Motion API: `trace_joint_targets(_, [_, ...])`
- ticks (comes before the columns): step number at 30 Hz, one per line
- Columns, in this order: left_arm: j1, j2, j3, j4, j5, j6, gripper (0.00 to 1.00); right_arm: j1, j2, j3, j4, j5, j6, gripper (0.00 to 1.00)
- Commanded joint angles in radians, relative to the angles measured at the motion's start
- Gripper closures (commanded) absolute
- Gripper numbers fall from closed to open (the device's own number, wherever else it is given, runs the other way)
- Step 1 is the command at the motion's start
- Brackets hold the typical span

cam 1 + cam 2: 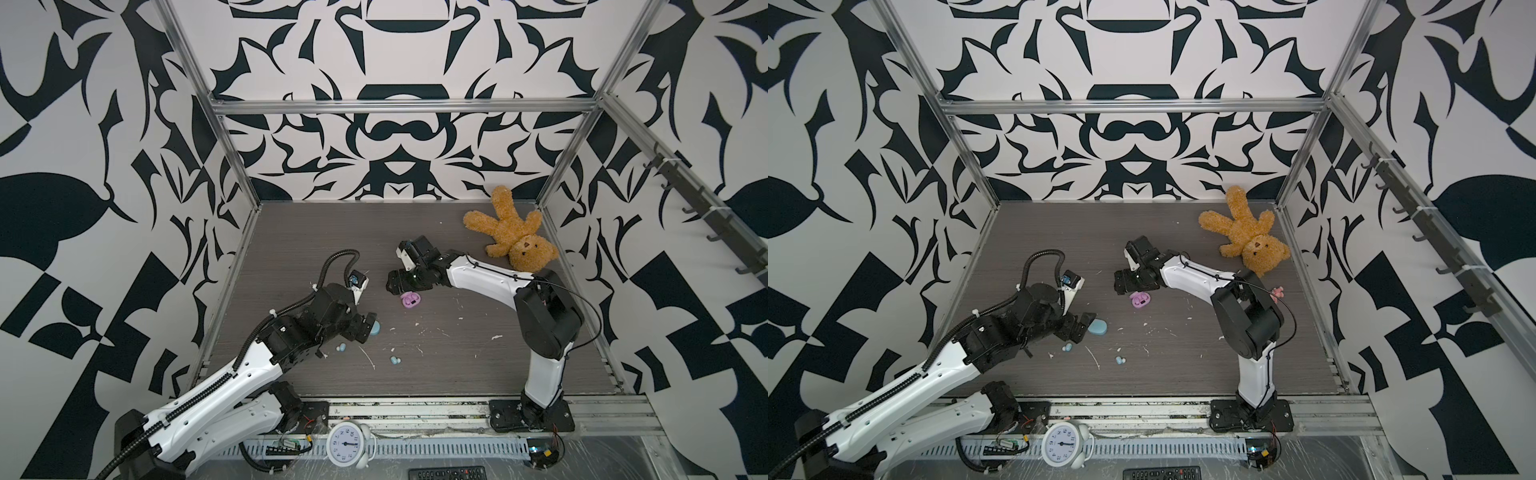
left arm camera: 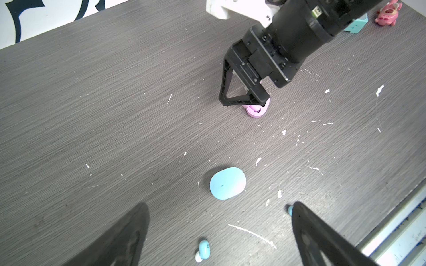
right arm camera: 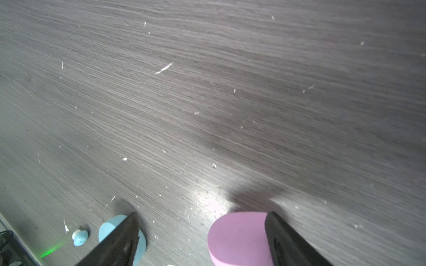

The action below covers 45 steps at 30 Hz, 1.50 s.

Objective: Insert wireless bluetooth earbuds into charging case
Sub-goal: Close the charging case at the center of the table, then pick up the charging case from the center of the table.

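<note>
You get soft, even overhead light and sharp detail in both top views, though the wide lens splays the walls [image 1: 62, 208] outward at the edges. In the right wrist view, white glare washes out the table [image 3: 207, 200] beside the pink case [image 3: 235, 239]. A soft shadow lies behind the case, and the nearest foreground blurs.

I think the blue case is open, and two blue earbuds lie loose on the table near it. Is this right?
Not quite: the blue case is closed, as the left wrist view shows. The two blue earbuds do lie loose on the table near it.
</note>
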Motion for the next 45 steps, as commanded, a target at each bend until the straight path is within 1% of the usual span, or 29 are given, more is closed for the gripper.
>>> trace_joint_targets(1, [0.003,0.002,-0.002,-0.005,0.004,0.007,0.01,-0.001,-0.062,-0.028,0.029,-0.005,0.024,0.13])
trace_joint_targets(4, [0.003,0.004,-0.002,-0.005,0.005,0.007,0.01,0.003,-0.084,-0.050,0.037,-0.012,0.039,0.14])
trace_joint_targets(8, [0.003,0.000,-0.001,-0.005,0.001,0.009,0.01,0.013,-0.174,-0.101,0.065,0.011,0.076,0.15])
trace_joint_targets(10, [0.003,-0.006,-0.001,-0.007,-0.004,0.008,0.01,0.029,-0.226,-0.129,0.048,0.064,0.096,0.13])
trace_joint_targets(12, [0.003,-0.014,0.000,-0.006,-0.011,0.008,0.01,0.057,-0.261,-0.182,0.068,0.080,0.138,0.12])
trace_joint_targets(14, [0.003,-0.024,-0.001,-0.008,-0.023,0.004,0.01,0.098,-0.295,-0.238,0.079,0.109,0.167,0.10])
trace_joint_targets(17, [0.006,-0.044,-0.001,-0.011,-0.046,-0.009,0.01,0.189,-0.369,-0.316,0.067,0.233,0.218,0.06])
trace_joint_targets(20, [0.017,-0.053,0.009,-0.021,-0.067,-0.028,0.01,0.297,-0.415,-0.371,0.046,0.327,0.281,0.05])
trace_joint_targets(23, [0.026,-0.059,0.030,-0.053,-0.103,-0.053,0.01,0.384,-0.430,-0.393,0.018,0.366,0.311,0.04])
trace_joint_targets(24, [0.029,-0.066,0.038,-0.069,-0.115,-0.070,0.01,0.407,-0.432,-0.399,0.025,0.364,0.304,0.04])
trace_joint_targets(26, [0.032,-0.083,0.055,-0.098,-0.132,-0.085,0.01,0.434,-0.425,-0.401,0.042,0.349,0.248,0.04])
trace_joint_targets(28, [0.033,-0.110,0.069,-0.125,-0.146,-0.102,0.01,0.442,-0.415,-0.392,0.043,0.366,0.178,0.04])
trace_joint_targets(31, [0.033,-0.153,0.088,-0.156,-0.156,-0.117,0.01,0.442,-0.373,-0.344,0.043,0.361,0.021,0.03])
trace_joint_targets(34, [0.033,-0.189,0.105,-0.196,-0.166,-0.134,0.01,0.442,-0.287,-0.232,-0.013,0.333,-0.146,0.03])
trace_joint_targets(35, [0.033,-0.202,0.107,-0.212,-0.171,-0.141,0.01,0.441,-0.254,-0.184,-0.041,0.338,-0.178,0.03])
trace_joint_targets(38, [0.033,-0.241,0.087,-0.242,-0.207,-0.171,0.01,0.441,-0.160,-0.045,-0.144,0.354,-0.213,0.03])
trace_joint_targets(41, [0.033,-0.290,0.046,-0.238,-0.243,-0.187,0.01,0.441,-0.115,0.016,-0.163,0.345,-0.217,0.01])
trace_joint_targets(43, [0.033,-0.315,0.023,-0.230,-0.269,-0.196,0.01,0.438,-0.077,0.077,-0.224,0.362,-0.195,0.00])
trace_joint_targets(45, [0.033,-0.332,0.008,-0.218,-0.279,-0.196,0.01,0.439,-0.031,0.150,-0.307,0.387,-0.130,0.00])
